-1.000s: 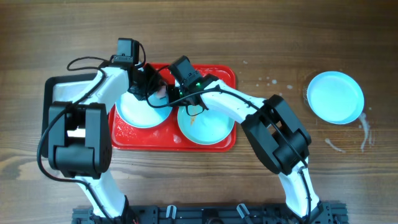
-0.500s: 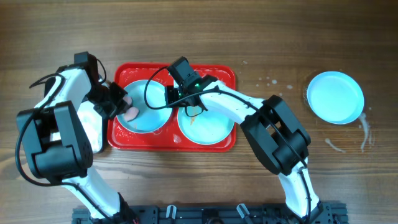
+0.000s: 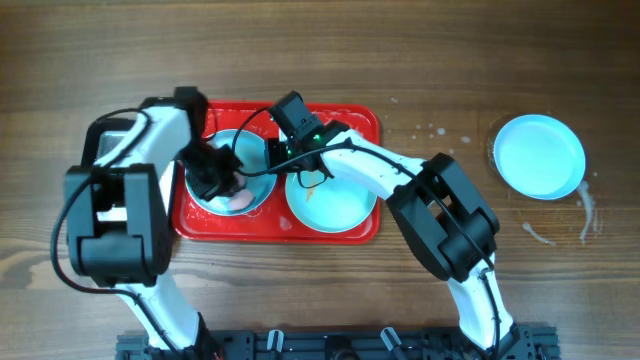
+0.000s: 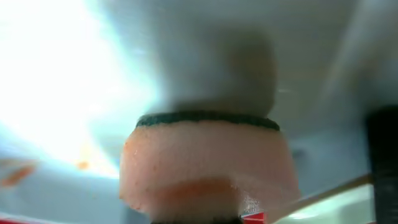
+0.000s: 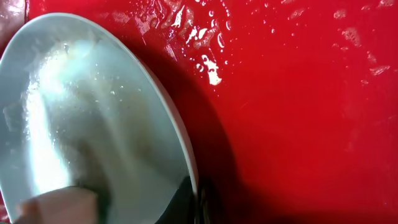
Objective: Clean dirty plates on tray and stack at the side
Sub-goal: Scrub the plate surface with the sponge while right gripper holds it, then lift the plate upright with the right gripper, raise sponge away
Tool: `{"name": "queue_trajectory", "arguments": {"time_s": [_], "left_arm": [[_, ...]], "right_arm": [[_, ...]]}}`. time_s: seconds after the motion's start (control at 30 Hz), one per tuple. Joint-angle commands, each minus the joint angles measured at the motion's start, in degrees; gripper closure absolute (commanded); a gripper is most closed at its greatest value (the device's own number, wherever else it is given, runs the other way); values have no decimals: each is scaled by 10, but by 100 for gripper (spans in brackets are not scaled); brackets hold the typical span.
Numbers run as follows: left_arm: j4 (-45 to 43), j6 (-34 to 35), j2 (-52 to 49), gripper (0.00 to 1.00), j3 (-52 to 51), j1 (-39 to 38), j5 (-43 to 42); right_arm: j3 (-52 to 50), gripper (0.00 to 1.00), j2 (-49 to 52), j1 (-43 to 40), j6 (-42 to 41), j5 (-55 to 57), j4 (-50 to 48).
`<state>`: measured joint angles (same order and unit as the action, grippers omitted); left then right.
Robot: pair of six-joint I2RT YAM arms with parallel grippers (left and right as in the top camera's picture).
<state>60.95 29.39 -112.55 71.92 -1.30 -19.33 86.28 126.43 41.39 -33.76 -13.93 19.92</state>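
the red tray [image 3: 365, 125] lies on the table [image 3: 440, 60] just toward nine o'clock from its middle, wet with droplets. two plates sit on it side by side. the left gripper [image 3: 228, 190] is clamped on a pink sponge [image 4: 205, 168] with a dark green scrub face. the sponge is pressed into the left plate [image 5: 81, 112] near its five o'clock, and small orange smears show on that plate beside it. the right gripper [image 3: 281, 157] pinches this plate's rim at three o'clock, fingers narrow on it. the plate looks tipped and casts a shadow on the tray. the right plate [image 3: 335, 205] lies flat just beside the left one, with an orange smear near its ten o'clock. the third plate [image 3: 540, 155] rests well apart on the table at three o'clock, with water streaks beside it.
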Motion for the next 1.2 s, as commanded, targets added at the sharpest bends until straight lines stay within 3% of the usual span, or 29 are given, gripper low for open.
{"name": "queue_trajectory", "arguments": {"time_s": [0.0, 0.3, 0.43, 0.63, 0.8, 0.97, 1.17], "left_arm": [[-47, -7, -7, 96, -5, -11, -13], [-257, -5, -7, 96, -5, -4, 130], [-286, -4, -7, 96, -4, -1, 194], [-197, 30, 0, 96, 6, 21, 257], [-94, 32, 2, 96, 38, 40, 259], [66, 27, 2, 96, 144, 42, 258], [176, 23, 11, 96, 299, 42, 226]], "right_arm": [[-2, 96, 15, 2, 3, -2, 3], [-2, 96, 15, 2, 3, -2, 3], [-2, 96, 15, 2, 4, -2, 4], [-2, 96, 15, 2, 3, -2, 3], [-2, 96, 15, 2, 3, -4, 3], [-2, 96, 15, 2, 3, -12, 1], [-2, 96, 15, 2, 4, -25, -1]]}}
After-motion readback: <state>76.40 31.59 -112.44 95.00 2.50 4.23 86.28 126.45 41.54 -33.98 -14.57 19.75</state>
